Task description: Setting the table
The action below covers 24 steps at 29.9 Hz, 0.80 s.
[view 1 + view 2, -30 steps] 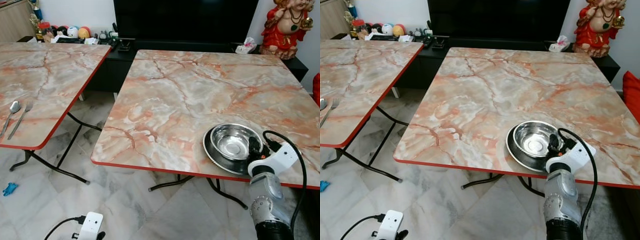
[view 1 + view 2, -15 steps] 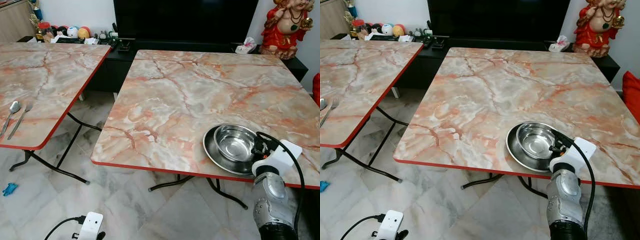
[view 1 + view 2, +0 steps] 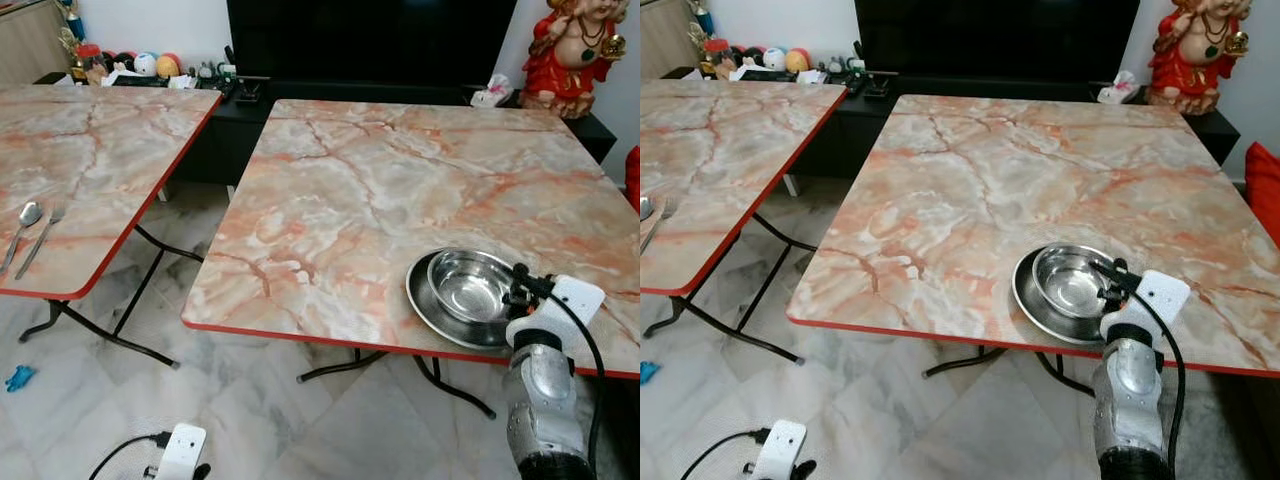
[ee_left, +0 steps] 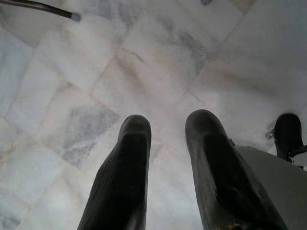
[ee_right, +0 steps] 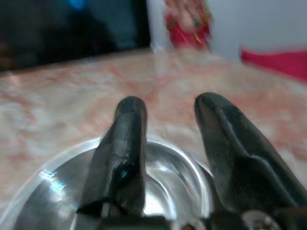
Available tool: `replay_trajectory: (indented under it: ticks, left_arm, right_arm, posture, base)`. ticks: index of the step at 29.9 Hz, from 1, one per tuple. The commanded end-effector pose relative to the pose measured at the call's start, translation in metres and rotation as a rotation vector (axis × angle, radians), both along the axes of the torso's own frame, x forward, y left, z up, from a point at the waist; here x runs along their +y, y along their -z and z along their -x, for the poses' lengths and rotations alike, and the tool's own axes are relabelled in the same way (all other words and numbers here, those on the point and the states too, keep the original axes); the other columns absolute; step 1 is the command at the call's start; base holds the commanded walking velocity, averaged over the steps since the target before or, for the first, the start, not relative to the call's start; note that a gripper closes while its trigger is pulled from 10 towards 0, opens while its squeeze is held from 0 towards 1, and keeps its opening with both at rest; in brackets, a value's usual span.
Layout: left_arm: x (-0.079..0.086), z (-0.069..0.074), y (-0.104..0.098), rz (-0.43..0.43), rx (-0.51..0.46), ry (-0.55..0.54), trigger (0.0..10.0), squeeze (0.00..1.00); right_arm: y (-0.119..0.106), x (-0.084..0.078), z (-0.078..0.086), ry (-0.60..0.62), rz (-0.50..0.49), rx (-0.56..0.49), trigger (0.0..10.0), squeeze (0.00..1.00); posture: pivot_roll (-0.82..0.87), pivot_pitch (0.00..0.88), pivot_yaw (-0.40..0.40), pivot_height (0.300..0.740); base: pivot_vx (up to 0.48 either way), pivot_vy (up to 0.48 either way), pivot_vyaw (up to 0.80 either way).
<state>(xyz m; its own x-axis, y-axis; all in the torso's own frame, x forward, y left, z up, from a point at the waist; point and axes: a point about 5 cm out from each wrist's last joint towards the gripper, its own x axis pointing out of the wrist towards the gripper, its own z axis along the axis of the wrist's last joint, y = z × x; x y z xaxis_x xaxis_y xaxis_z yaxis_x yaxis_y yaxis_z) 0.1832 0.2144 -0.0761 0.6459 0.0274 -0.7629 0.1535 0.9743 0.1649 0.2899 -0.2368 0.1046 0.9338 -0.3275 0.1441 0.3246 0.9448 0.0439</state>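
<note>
Beside right pincer (image 3: 517,287): bowl (image 3: 472,284), apart.

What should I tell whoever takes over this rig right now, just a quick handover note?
Right gripper: open, at the near right rim of the steel bowl, gripping nothing.
Left gripper: open, idle, hanging low over the floor.
Done: bowl sits inside the steel plate near the front edge of the right table.
Left: spoon and fork lie on the left table, not yet brought over.
</note>
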Motion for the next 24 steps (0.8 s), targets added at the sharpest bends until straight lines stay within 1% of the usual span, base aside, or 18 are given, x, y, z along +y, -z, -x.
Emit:
replay_trajectory:
  ticks: [1, 5, 11, 12, 13, 14, 16, 20, 22, 24]
  left_arm:
    - [0.005, 0.002, 0.000, -0.004, -0.004, -0.019, 10.0, 0.00]
    - [0.008, 0.003, 0.000, -0.006, -0.010, -0.035, 10.0, 0.00]
    - [0.007, 0.006, 0.000, 0.004, -0.018, -0.053, 10.0, 0.00]
    - [0.008, 0.005, 0.000, 0.000, -0.023, -0.062, 10.0, 0.00]
    - [0.008, 0.005, 0.000, 0.000, -0.023, -0.062, 10.0, 0.00]
    - [0.008, 0.003, -0.001, -0.005, -0.030, -0.070, 10.0, 0.00]
    - [0.009, 0.002, -0.001, -0.002, -0.033, -0.074, 10.0, 0.00]
    - [0.009, 0.001, -0.002, 0.003, -0.037, -0.084, 10.0, 0.00]
    - [0.007, 0.001, -0.002, 0.010, -0.039, -0.088, 10.0, 0.00]
    - [0.005, 0.001, -0.001, 0.013, -0.034, -0.083, 10.0, 0.00]
  right_arm:
    - [-0.010, 0.006, 0.003, -0.035, 0.050, -0.053, 10.0, 0.00]
    - [-0.011, 0.012, 0.011, -0.078, 0.102, -0.070, 10.0, 0.00]
    - [-0.001, 0.016, 0.011, -0.147, 0.116, -0.019, 10.0, 0.00]
    - [0.003, 0.019, 0.011, -0.185, 0.135, 0.000, 10.0, 0.00]
    - [0.003, 0.019, 0.011, -0.185, 0.135, 0.000, 10.0, 0.00]
    - [0.008, 0.024, 0.012, -0.222, 0.120, 0.022, 10.0, 0.00]
    - [0.009, 0.028, 0.014, -0.241, 0.130, 0.027, 10.0, 0.00]
    - [0.007, 0.031, 0.014, -0.237, 0.119, 0.015, 10.0, 0.00]
    - [0.004, 0.032, 0.012, -0.195, 0.084, -0.005, 10.0, 0.00]
    - [0.002, 0.033, 0.010, -0.178, 0.059, -0.013, 10.0, 0.00]
  posture:
    - [0.10, 0.000, -0.012, 0.740]
    - [0.09, 0.000, -0.015, 0.740]
    - [0.08, 0.000, -0.019, 0.740]
    - [0.09, 0.000, -0.021, 0.740]
    - [0.09, 0.000, -0.021, 0.740]
    - [0.09, 0.000, -0.025, 0.740]
    - [0.08, 0.000, -0.025, 0.740]
    - [0.08, 0.000, -0.024, 0.740]
    - [0.08, 0.000, -0.021, 0.740]
    - [0.09, 0.000, -0.023, 0.740]
  base:
    - [0.000, 0.000, 0.00]
    - [0.000, 0.000, 0.00]
    - [0.000, 0.000, 0.00]
    - [0.000, 0.000, 0.00]
    - [0.000, 0.000, 0.00]
    - [0.000, 0.000, 0.00]
    - [0.000, 0.000, 0.00]
    - [0.000, 0.000, 0.00]
    - [0.000, 0.000, 0.00]
    - [0.000, 0.137, 0.00]
